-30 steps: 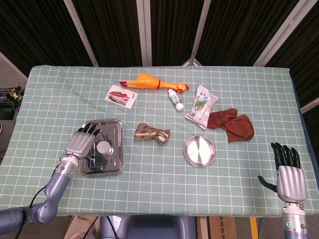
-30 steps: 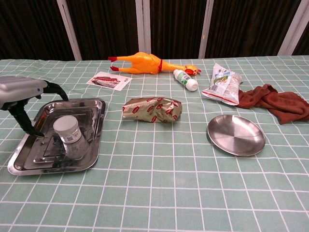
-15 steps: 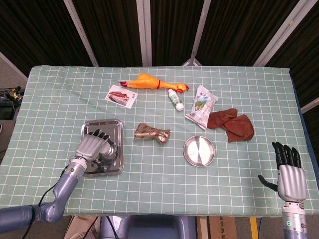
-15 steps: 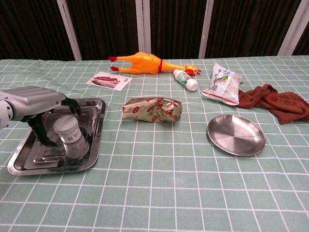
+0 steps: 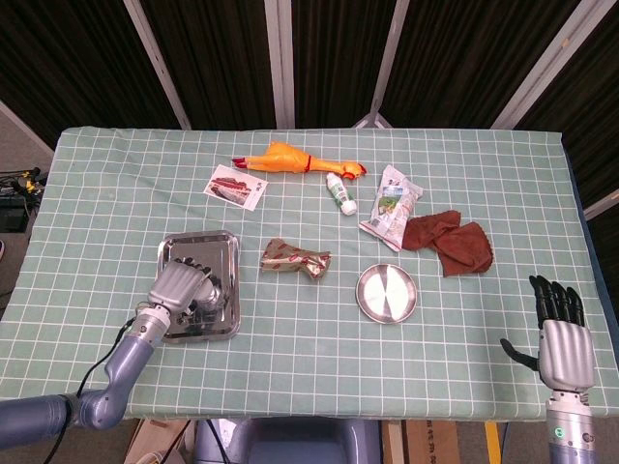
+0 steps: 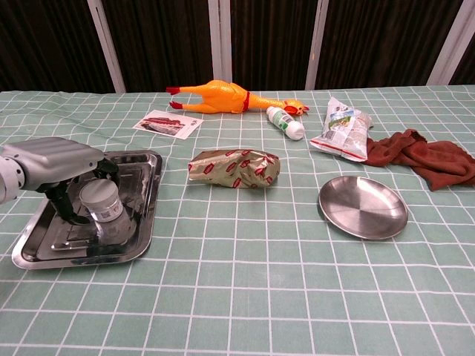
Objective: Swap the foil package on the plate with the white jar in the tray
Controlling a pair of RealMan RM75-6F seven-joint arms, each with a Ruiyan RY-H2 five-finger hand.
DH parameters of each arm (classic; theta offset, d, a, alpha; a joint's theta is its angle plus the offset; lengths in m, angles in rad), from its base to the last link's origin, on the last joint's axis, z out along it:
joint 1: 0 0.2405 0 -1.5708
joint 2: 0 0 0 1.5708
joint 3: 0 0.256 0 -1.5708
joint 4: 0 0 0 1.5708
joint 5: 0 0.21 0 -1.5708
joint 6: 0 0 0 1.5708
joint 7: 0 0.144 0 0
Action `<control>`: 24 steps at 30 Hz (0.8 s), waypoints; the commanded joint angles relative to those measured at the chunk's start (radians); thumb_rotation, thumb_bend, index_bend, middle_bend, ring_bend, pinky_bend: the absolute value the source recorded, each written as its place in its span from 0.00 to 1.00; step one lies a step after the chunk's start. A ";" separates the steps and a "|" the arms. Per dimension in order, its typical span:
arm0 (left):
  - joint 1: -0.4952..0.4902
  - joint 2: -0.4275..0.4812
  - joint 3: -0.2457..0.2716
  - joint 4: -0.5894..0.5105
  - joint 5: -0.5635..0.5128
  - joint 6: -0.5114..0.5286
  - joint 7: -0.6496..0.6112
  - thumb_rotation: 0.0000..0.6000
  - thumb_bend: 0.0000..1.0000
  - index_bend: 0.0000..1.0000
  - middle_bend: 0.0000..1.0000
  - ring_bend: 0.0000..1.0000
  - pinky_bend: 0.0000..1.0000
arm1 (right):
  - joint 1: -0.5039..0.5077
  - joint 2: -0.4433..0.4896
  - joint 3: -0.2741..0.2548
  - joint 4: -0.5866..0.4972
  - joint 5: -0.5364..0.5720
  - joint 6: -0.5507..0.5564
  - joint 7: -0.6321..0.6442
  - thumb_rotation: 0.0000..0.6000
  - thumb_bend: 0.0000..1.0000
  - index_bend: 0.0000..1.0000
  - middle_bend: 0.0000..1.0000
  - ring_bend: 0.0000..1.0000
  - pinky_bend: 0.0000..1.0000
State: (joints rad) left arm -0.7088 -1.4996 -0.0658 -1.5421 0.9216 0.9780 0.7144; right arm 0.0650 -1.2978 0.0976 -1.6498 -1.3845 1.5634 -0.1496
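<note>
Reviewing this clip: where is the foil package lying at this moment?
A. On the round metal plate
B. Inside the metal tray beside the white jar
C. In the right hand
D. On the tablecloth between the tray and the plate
D. The foil package lies on the checked tablecloth, with the tray on one side and the empty plate on the other, touching neither.

A staged robot test area, such as a lab, is suggested rather than a home. The table is covered with a green checked cloth and backed by dark panels with pale metal struts. Unrelated props are scattered on it: a rubber chicken, a photo card, a brown rag.
</note>
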 commanded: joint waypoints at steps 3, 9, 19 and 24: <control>-0.003 -0.006 0.009 0.015 0.021 -0.003 -0.018 1.00 0.44 0.41 0.47 0.32 0.42 | -0.002 0.000 0.002 0.000 -0.003 -0.002 0.001 1.00 0.15 0.04 0.10 0.07 0.00; -0.003 -0.002 0.011 0.020 0.036 0.004 -0.032 1.00 0.52 0.44 0.51 0.35 0.44 | -0.004 0.001 0.004 -0.005 0.001 -0.012 0.002 1.00 0.15 0.04 0.10 0.07 0.00; 0.030 0.059 -0.015 -0.082 0.162 0.089 -0.160 1.00 0.50 0.44 0.49 0.35 0.44 | -0.009 0.004 0.014 -0.014 0.012 -0.019 0.010 1.00 0.15 0.04 0.10 0.07 0.00; 0.026 0.049 -0.038 -0.121 0.219 0.124 -0.186 1.00 0.48 0.45 0.49 0.34 0.43 | -0.011 0.005 0.020 -0.015 0.015 -0.019 0.011 1.00 0.15 0.04 0.10 0.07 0.00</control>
State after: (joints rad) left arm -0.6813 -1.4455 -0.0963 -1.6547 1.1310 1.0965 0.5351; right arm 0.0545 -1.2935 0.1174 -1.6649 -1.3695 1.5443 -0.1381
